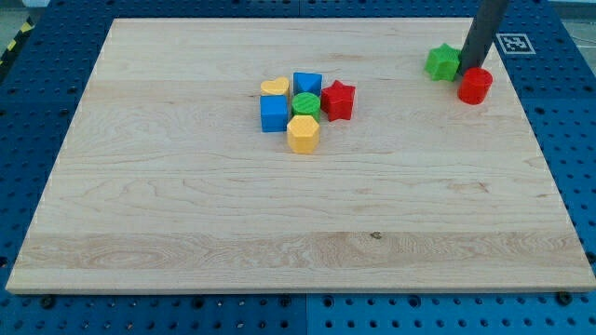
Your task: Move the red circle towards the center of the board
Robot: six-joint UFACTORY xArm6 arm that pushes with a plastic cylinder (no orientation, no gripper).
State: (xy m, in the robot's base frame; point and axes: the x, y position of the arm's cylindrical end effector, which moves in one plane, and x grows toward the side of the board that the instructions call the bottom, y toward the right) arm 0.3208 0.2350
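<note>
The red circle [475, 85] sits near the view's top right corner of the wooden board [186, 214]. My tip [468, 67] rests just above and slightly left of the red circle, close to or touching it, between it and a green star [443, 62] to its left. The dark rod rises out of the view's top.
A cluster lies left of the board's middle near the top: a yellow heart [274, 87], a blue cube [307, 84], a red star [338, 100], a green circle [305, 102], a blue triangle [274, 113] and a yellow hexagon [303, 134].
</note>
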